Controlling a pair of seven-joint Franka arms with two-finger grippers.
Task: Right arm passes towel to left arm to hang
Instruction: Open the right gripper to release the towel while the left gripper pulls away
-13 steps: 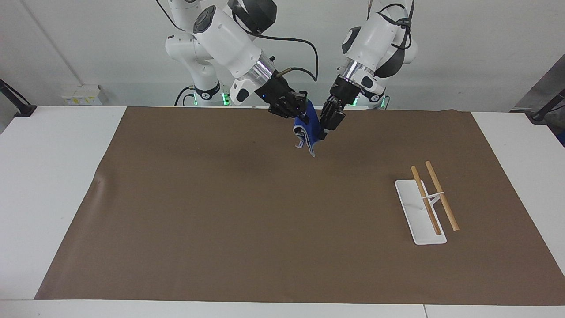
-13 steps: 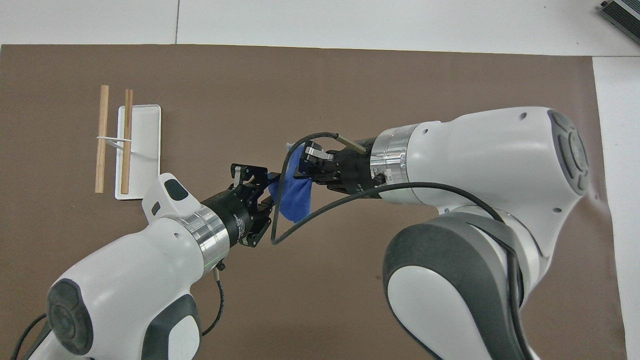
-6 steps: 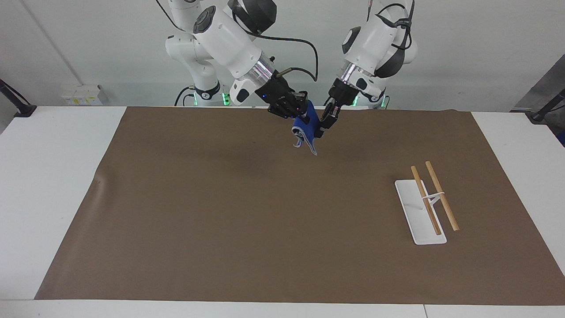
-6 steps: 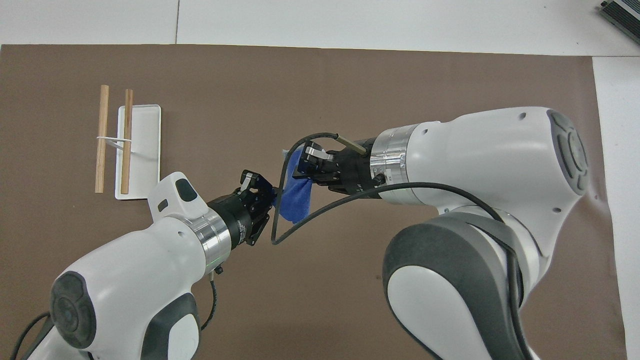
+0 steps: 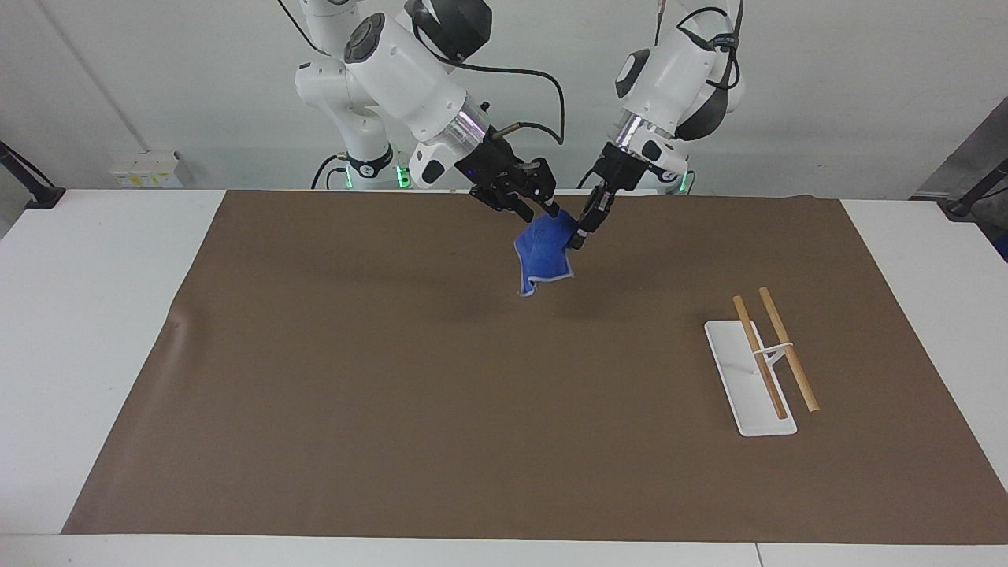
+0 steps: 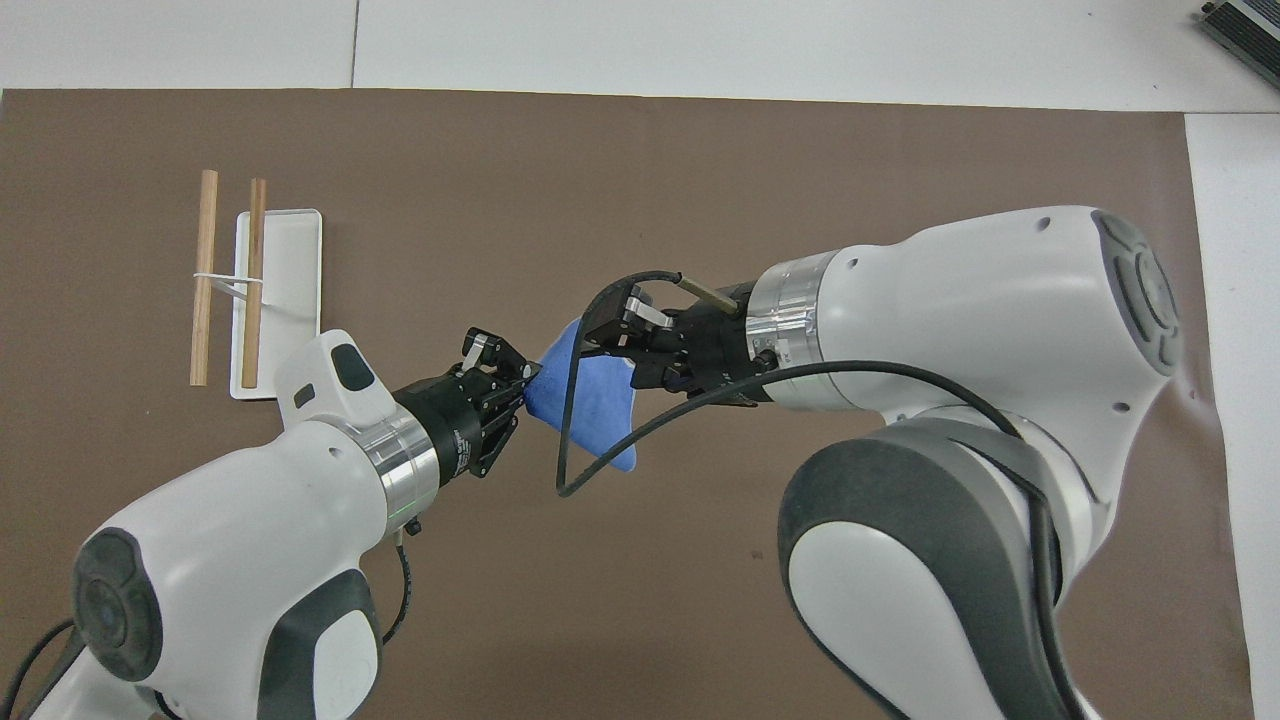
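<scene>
Since 1 second ago my right gripper (image 5: 543, 197) has spread apart, and the towel (image 5: 542, 253) unfurls from my left gripper (image 5: 583, 233), clamped on 1 corner; that thin pinch could slip.

A brown mat (image 5: 441, 409) (image 6: 600, 160) covers most of the white table (image 5: 87, 315) (image 6: 760, 45), whose bare top shows at both ends and along the edge farthest from the robots. Toward the left arm's end of the mat stands a white tray (image 5: 744, 386) (image 6: 290, 290) (long and narrow), with two wooden rods (image 5: 776, 350) (image 6: 228, 280) held side by side above it on a thin white support. On the wall at the right arm's end sits a pale socket box (image 5: 146, 168), beside a dark clamp (image 5: 31, 185) at the table's corner.
</scene>
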